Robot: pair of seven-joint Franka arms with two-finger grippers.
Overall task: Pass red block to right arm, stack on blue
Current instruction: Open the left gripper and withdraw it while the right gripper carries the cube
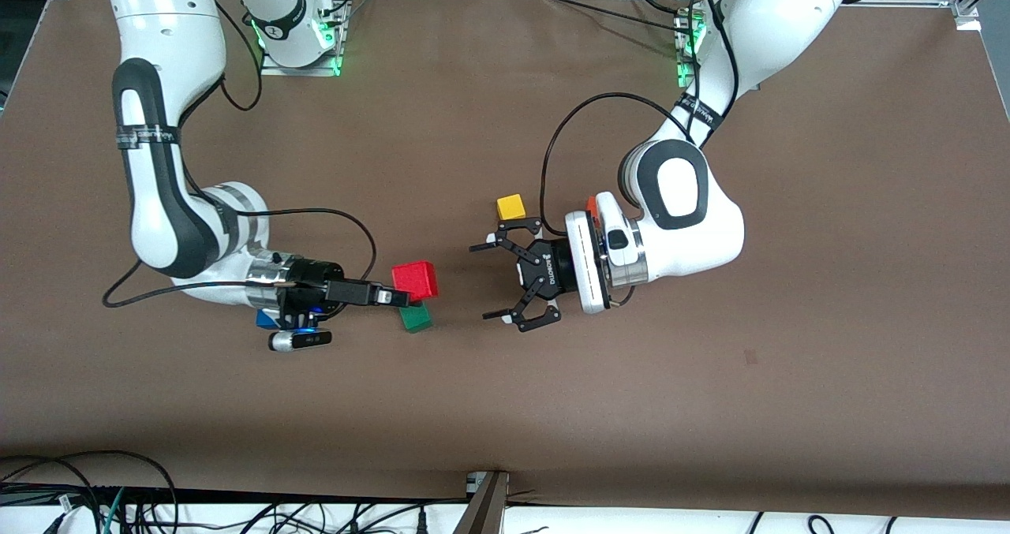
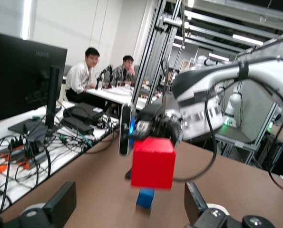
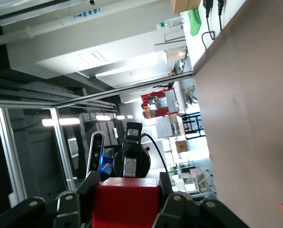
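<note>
Red block (image 1: 415, 279) pinched in the right gripper (image 1: 392, 296) above the green cube (image 1: 415, 318) — left gripper (image 1: 493, 281) spread wide, facing it, apart

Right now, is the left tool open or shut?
Open: the left tool has its fingers spread wide, clear of the red block held by the right tool.

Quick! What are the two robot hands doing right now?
Left gripper: open, holding nothing, beside the yellow block.
Right gripper: shut on the red block, above the green block.

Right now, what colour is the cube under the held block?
Green, seen best in the front view, below the red block.
</note>
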